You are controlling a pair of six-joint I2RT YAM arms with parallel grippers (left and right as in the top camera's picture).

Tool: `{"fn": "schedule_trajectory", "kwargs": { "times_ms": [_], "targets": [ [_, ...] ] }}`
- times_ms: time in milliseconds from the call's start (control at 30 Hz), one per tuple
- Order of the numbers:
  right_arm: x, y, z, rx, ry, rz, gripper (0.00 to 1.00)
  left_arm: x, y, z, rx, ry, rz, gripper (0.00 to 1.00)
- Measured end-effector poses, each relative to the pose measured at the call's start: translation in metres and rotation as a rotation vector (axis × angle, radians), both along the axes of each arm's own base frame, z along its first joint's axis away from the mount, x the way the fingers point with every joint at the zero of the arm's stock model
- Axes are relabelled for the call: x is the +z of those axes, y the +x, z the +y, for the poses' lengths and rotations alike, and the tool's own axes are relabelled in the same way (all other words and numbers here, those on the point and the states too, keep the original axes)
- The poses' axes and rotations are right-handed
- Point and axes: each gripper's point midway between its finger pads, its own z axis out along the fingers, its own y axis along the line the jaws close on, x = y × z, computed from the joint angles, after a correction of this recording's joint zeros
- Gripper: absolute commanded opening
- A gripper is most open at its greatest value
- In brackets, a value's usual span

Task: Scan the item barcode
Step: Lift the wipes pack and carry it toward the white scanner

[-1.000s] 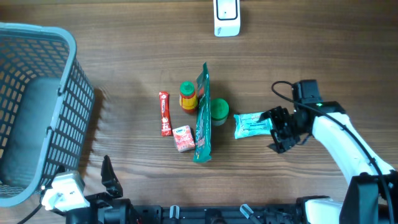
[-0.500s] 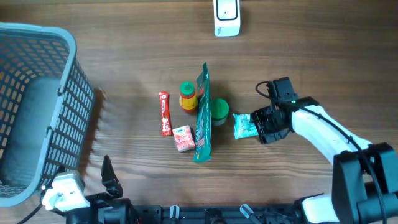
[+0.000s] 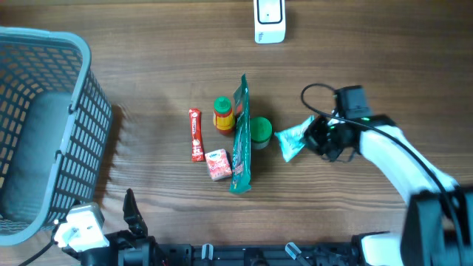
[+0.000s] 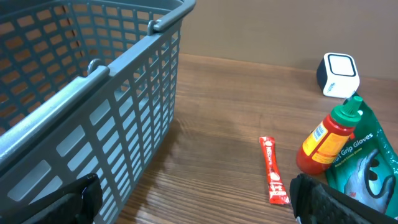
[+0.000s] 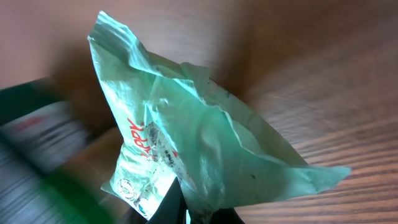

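Note:
A crumpled mint-green packet [image 3: 291, 140] is pinched at its right end by my right gripper [image 3: 313, 137], which is shut on it just right of the item cluster. In the right wrist view the packet [image 5: 186, 137] fills the frame, rising tilted from the jaws of the right gripper [image 5: 186, 213], with red print on its face. No barcode shows. The white scanner [image 3: 270, 19] stands at the table's far edge. My left gripper [image 4: 193, 199] hangs open near the front left with nothing between its fingers.
A grey basket [image 3: 44, 125] takes up the left side. In the middle lie a red stick sachet [image 3: 196, 135], a sauce bottle [image 3: 223, 114], a tall green bag [image 3: 241, 137], a green-lidded tub [image 3: 260, 131] and a small pink box [image 3: 218, 164].
My right gripper moved left onto the packet and shut on it. The packet has since risen and tilted off its flat position. The left arm has not moved.

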Motion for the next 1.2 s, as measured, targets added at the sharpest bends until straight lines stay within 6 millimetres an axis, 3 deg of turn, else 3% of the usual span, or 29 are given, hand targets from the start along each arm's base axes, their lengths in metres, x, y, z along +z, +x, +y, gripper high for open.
{"fn": "schedule_trajectory", "kwargs": {
  "times_ms": [67, 200, 333, 367, 400, 500, 667, 767, 833, 867, 1200],
  "targets": [
    [0.038, 0.008, -0.002, 0.074, 0.045, -0.169, 0.04, 0.0, 0.0, 0.0, 0.0, 0.0, 0.0, 1.0],
    [0.114, 0.004, 0.02, 0.327, 0.145, -0.539, 0.04, 0.0, 0.0, 0.0, 0.0, 0.0, 0.0, 1.0],
    [0.163, -0.001, 0.046, 0.613, 0.242, -0.891, 0.04, 0.0, 0.0, 0.0, 0.0, 0.0, 0.0, 1.0],
    [0.184, -0.007, 0.056, 0.722, 0.299, -1.039, 0.04, 0.0, 0.0, 0.0, 0.0, 0.0, 0.002, 1.0],
    [0.217, -0.026, 0.067, 0.903, 0.396, -1.274, 0.04, -0.001, 0.0, 0.0, 0.0, 0.0, 0.003, 1.0],
    [0.238, -0.052, 0.072, 1.083, 0.479, -1.496, 0.04, -0.001, 0.0, 0.0, 0.0, 0.0, 0.003, 1.0],
    [0.279, -0.072, 0.09, 1.379, 0.296, -2.061, 0.04, -0.001, 0.0, 0.0, 0.0, 0.0, 0.003, 1.0],
    [0.317, -0.101, 0.103, 1.526, 0.075, -2.513, 0.04, -0.001, 0.0, 0.0, -0.001, 0.0, 0.002, 1.0],
    [0.33, -0.115, 0.102, 1.557, -0.058, -2.695, 0.04, -0.001, 0.0, 0.0, -0.001, 0.0, 0.002, 1.0],
    [0.331, -0.116, 0.102, -1.56, 0.085, 2.725, 0.04, -0.001, 0.0, 0.0, 0.0, 0.0, 0.002, 1.0],
    [0.329, -0.114, 0.102, -1.497, 0.15, 2.674, 0.04, -0.001, 0.0, 0.0, 0.0, 0.0, 0.002, 1.0]
  ]
}}
